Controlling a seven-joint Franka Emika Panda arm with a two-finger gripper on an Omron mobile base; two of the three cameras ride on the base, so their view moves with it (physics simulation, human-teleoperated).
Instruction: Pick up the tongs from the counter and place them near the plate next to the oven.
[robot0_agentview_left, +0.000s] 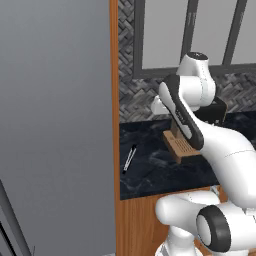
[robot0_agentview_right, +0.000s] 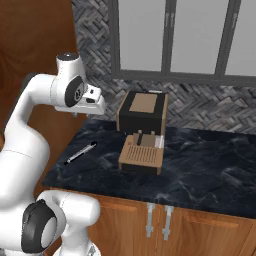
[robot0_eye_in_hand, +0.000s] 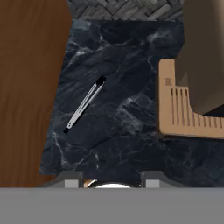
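Tongs (robot0_eye_in_hand: 84, 105) lie free on counter (robot0_eye_in_hand: 127, 127); end effector fingertips cropped, state unclear.

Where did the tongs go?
The tongs lie flat on the black counter, near its left end beside the wooden cabinet wall. The coffee machine stands off to their right, not touching them.
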